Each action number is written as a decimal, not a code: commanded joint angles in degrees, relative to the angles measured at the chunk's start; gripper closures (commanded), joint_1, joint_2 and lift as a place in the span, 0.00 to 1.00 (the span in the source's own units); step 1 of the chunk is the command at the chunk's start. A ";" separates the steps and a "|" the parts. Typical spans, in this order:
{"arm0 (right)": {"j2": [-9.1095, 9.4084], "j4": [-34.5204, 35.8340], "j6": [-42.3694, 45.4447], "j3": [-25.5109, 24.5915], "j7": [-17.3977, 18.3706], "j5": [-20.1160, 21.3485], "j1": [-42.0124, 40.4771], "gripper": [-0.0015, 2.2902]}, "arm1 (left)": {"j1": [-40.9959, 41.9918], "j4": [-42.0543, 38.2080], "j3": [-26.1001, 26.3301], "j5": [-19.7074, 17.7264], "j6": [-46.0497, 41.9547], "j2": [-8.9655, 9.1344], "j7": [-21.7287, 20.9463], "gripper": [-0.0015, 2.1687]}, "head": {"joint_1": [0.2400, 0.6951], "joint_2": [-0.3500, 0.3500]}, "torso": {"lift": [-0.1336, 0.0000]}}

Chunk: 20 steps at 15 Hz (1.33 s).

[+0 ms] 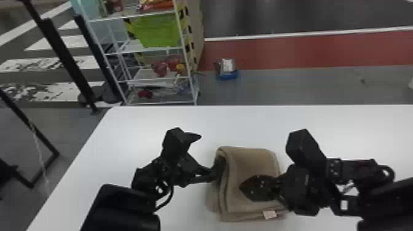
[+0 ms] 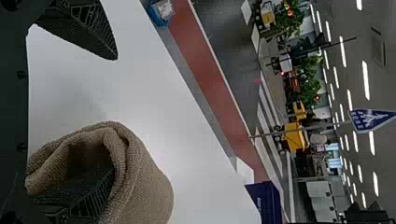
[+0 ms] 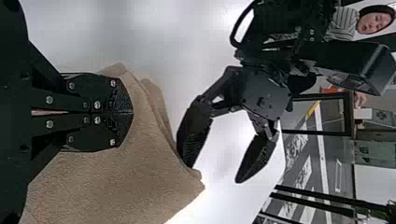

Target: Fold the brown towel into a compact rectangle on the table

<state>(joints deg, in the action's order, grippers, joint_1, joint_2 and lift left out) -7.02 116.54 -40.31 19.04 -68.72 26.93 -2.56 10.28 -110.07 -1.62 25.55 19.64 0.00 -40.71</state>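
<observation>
In the head view, the left arm angles up from the lower left, its black gripper (image 1: 211, 150) spread wide, one finger inside the towel's curled edge. The right arm enters from the right edge, its black gripper (image 1: 242, 186) clenched, tips together over the towel. A smooth white table (image 1: 141, 126) fills the lower part; a white wire shelf (image 1: 181, 47) stands upper left on grey floor. The brown terry towel (image 1: 252, 159), lower centre, lies folded in layers, a pale tag (image 1: 269, 214) at its near edge.

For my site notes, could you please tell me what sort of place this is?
Probably a large indoor hall, perhaps for testing or demonstrations: strip lights overhead, crossing stripes on the floor, and a blue sign.
</observation>
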 commanded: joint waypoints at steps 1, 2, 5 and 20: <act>2.10 -1.93 1.50 0.12 2.80 0.32 0.80 0.89 | 0.53 -0.05 0.74 0.02 0.01 0.15 -0.43 0.04 | 1.00 0.79 | 0.08; 2.98 -3.33 2.73 0.12 3.94 1.20 1.33 0.89 | 0.88 -0.23 1.10 0.02 0.01 0.15 -1.13 0.04 | 1.00 0.79 | 0.08; 4.65 -6.85 6.24 0.56 7.81 2.52 2.56 0.89 | 0.79 0.12 1.54 0.29 -0.34 0.15 -1.31 0.04 | 1.00 0.77 | 0.08; 7.08 -20.82 10.81 2.05 17.74 3.04 8.45 0.89 | 0.88 -3.13 -7.78 5.38 -1.75 0.15 -0.69 0.04 | 1.00 0.87 | 0.08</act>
<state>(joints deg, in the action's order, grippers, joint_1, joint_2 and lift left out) -0.02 97.62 -30.17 20.53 -50.98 29.87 5.14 10.52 -112.06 -8.04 32.40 17.82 0.00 -41.89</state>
